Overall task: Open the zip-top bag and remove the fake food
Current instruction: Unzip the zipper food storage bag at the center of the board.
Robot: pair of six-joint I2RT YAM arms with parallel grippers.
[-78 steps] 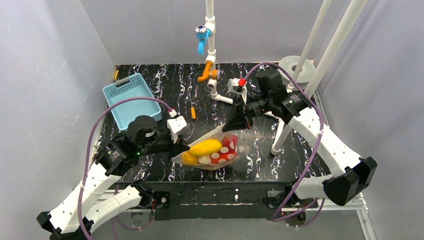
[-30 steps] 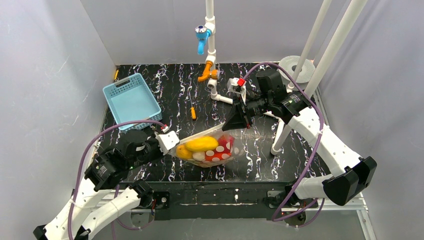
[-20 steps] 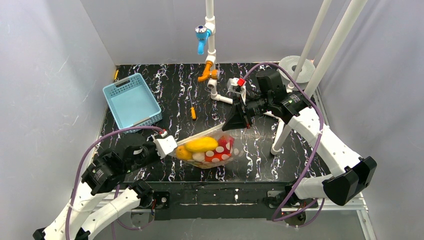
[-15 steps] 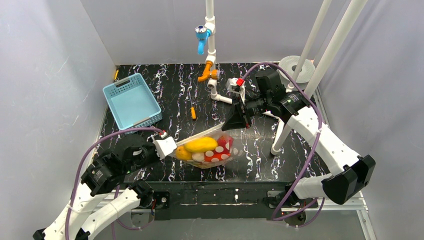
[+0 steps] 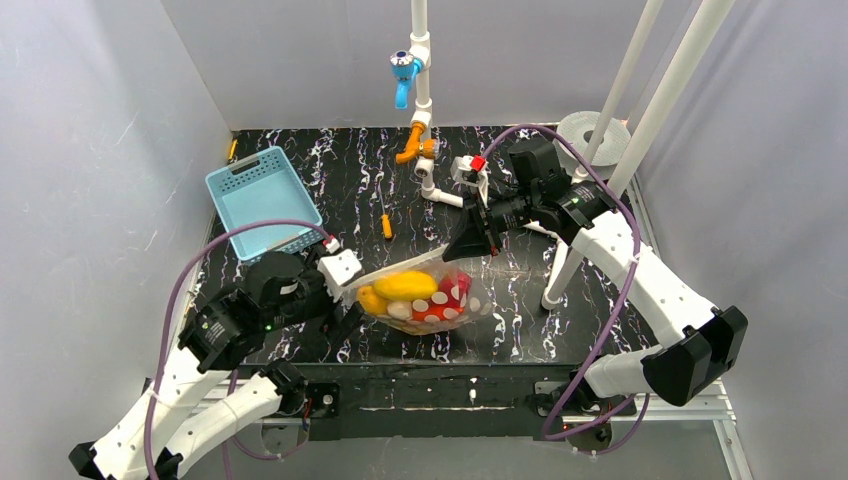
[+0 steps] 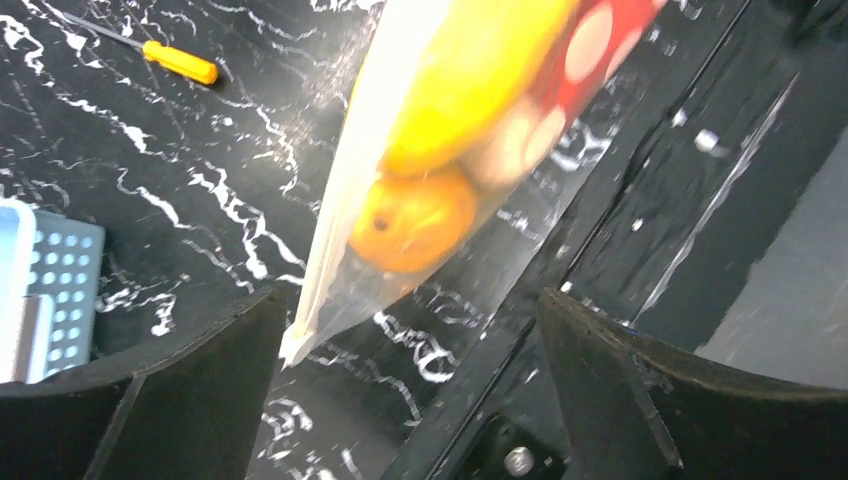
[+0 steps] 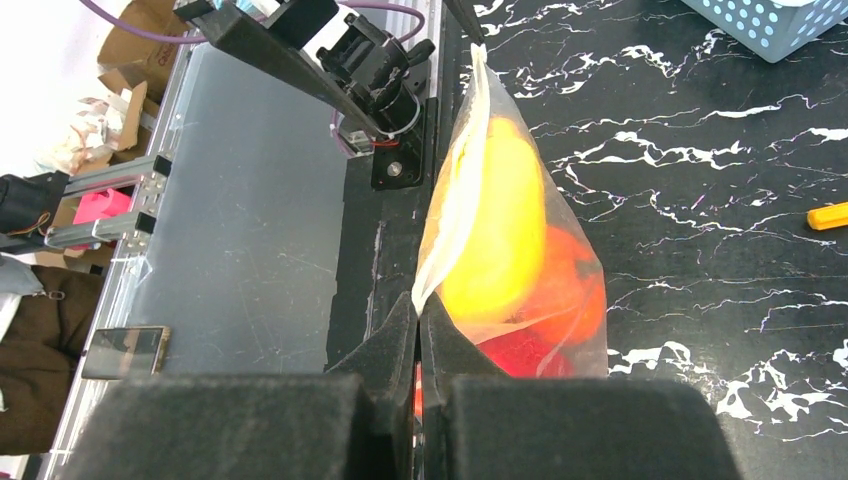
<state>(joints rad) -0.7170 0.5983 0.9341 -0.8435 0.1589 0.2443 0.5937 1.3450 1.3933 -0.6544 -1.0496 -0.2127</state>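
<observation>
Right gripper [image 5: 461, 248]: closed tight on the far-right top corner of the zip-top bag [image 5: 425, 297], holding that end up.
Left gripper [image 5: 345, 297]: jaws spread wide, holding nothing; the bag's free corner lies in the gap between them, touching the tip of one finger.
Bag position: mid-table [image 5: 520, 330], between the two arms, sagging from the right gripper's pinch down toward the left one.
Fake food [image 5: 405, 285]: all inside the bag. The yellow piece sits uppermost, the orange piece [image 6: 412, 220] nearest the left gripper, and the red ones lie low toward the right.
Long axis: runs diagonally from far-right to near-left, with the white zip strip along its upper edge.
Key relation: the loose corner points straight into the left gripper's open mouth, so the left arm is the nearer one to take it.
Left wrist view adds: the corner sits closer to one finger than the other. The screwdriver [image 6: 180, 65] and the basket [image 6: 50, 290] lie well apart from the bag.
Right wrist view adds: the pinch catches only the thin film edge, not the food.
Seal: probably closed, though no view shows this clearly.
Likely next: the left gripper closes on the corner or strip so the mouth can be pulled apart.
</observation>
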